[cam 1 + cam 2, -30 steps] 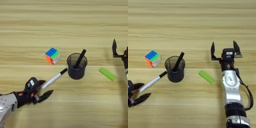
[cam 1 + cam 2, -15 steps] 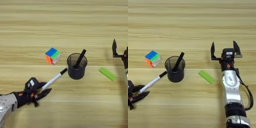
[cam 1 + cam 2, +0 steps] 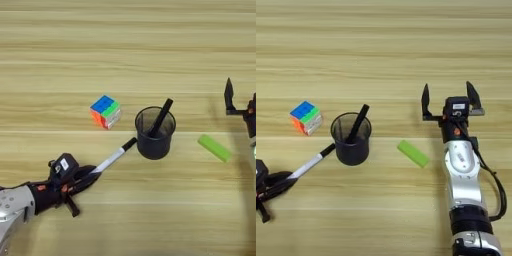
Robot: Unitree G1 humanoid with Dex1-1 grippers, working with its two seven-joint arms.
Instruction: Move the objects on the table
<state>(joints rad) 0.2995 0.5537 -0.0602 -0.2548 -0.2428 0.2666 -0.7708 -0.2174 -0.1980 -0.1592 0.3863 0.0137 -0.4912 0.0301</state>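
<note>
While the left gripper (image 3: 89, 175) lies low on the table (image 3: 125, 50) at front left, its fingers are closed on the white end of the marker (image 3: 114, 156). The marker is held at a slant, its black cap pointing up-right and ending just beside the base of the pen cup (image 3: 155, 132); whether cap and cup touch cannot be told. One black pen is stood leaning in the cup. The cube (image 3: 105, 111) is seated on the table left of the cup, apart from it, blue face up. A green block (image 3: 214, 148) is laid flat right of the cup. The right gripper (image 3: 452, 101) is parked at right, fingers spread wide and empty.
</note>
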